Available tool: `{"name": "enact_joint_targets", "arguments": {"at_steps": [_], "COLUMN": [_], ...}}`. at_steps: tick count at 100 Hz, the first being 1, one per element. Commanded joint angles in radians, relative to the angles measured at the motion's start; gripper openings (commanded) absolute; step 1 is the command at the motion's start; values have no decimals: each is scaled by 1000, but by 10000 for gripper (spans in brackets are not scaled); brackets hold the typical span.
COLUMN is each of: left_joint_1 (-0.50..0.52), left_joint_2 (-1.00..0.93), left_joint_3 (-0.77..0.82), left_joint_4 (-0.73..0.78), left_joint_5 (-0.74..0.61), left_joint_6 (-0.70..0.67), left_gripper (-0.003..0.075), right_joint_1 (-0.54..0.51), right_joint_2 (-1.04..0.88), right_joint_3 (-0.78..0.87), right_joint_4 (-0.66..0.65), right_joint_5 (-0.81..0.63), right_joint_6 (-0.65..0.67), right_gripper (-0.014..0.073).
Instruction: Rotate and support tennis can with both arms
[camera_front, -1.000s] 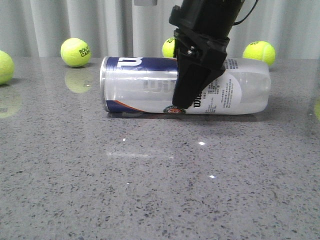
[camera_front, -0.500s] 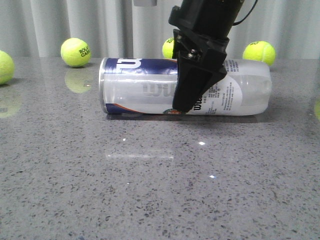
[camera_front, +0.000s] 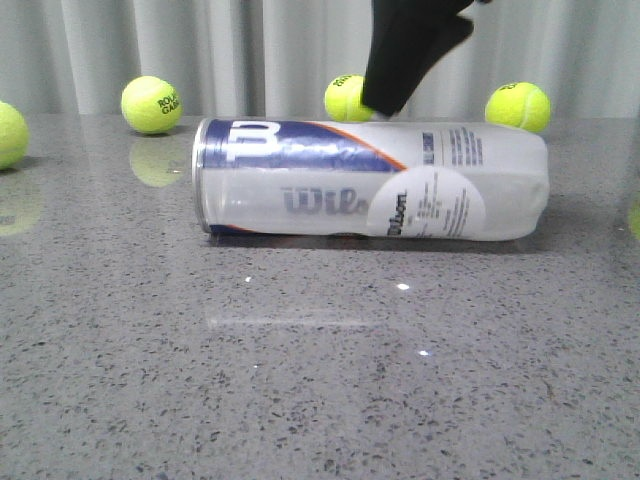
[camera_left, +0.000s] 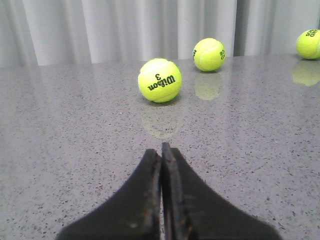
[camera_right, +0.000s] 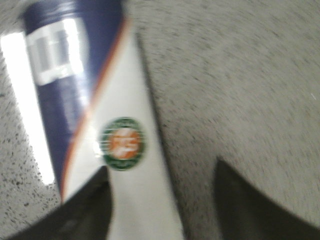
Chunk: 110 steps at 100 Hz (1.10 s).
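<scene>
**Can flat on its side, right gripper above it, left gripper closed elsewhere**

Front view: tennis can (camera_front: 370, 178) lies horizontal on the grey speckled table (camera_front: 320, 380), roughly mid-table, long axis running left-right. Silver rim end (camera_front: 203, 177) points to the left, rounded clear end to the right. Navy band w/ white lettering faces up along the top, orange stripe at its edge, white Wilson label round the middle. Faint reflection of the can on the tabletop just in front.

Right gripper (camera_front: 400, 62) comes down from the top edge, black, tip just above the can's upper side near its middle; can't tell from here if it touches. Right wrist view is blurred: the two dark fingers (camera_right: 85, 210) stand apart w/ a wide gap, can's label w/ a round green-orange badge (camera_right: 123, 143) running between them, nothing clamped as far as visible.

Left gripper (camera_left: 161, 150) seen only in left wrist view: fingers pressed together, no gap, nothing between them, held over bare table. Ahead of it a tennis ball marked "Wilson 3" (camera_left: 160, 80), two more balls (camera_left: 209, 54) farther back near the curtain.

Front view also shows balls along the back: one at left (camera_front: 151, 104), one behind the can (camera_front: 345, 97), one at right (camera_front: 518, 105), one cut off at the left edge (camera_front: 10, 133). Pale curtain (camera_front: 200, 50) behind.
</scene>
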<state>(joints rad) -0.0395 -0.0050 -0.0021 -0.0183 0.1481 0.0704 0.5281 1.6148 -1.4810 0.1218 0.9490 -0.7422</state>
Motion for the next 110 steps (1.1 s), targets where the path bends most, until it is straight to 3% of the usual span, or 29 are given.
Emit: {"name": "enact_joint_targets", "arguments": {"at_steps": [1,8,16,50,83,110], "left_joint_1": [-2,-2,-2,-2,-2,-2], "left_joint_2": [-39,-39,-39,-39,-39,-39], "left_joint_3": [47,47,47,47,47,47], "left_joint_4": [-4,-4,-4,-4,-4,-4], "left_joint_5": [-78,-78,-78,-78,-78,-78], "left_joint_6": [-8,-8,-8,-8,-8,-8], "left_gripper": [-21,-21,-21,-21,-21,-21], "right_joint_1": [-2,-2,-2,-40,-135,-262], "right_joint_2": [-76,-100,-115,-170,-295,-435], "right_joint_3": [-30,-23,-23,5,168,354], "right_joint_4": [-53,-84,-116,-232,-246,-131], "right_joint_5": [-34,-31,-32,-18,-99,-259], "right_joint_6": [204,350,467,1071,1070,954], "right_gripper": [211,45,-74,-67,-67,-67]}}
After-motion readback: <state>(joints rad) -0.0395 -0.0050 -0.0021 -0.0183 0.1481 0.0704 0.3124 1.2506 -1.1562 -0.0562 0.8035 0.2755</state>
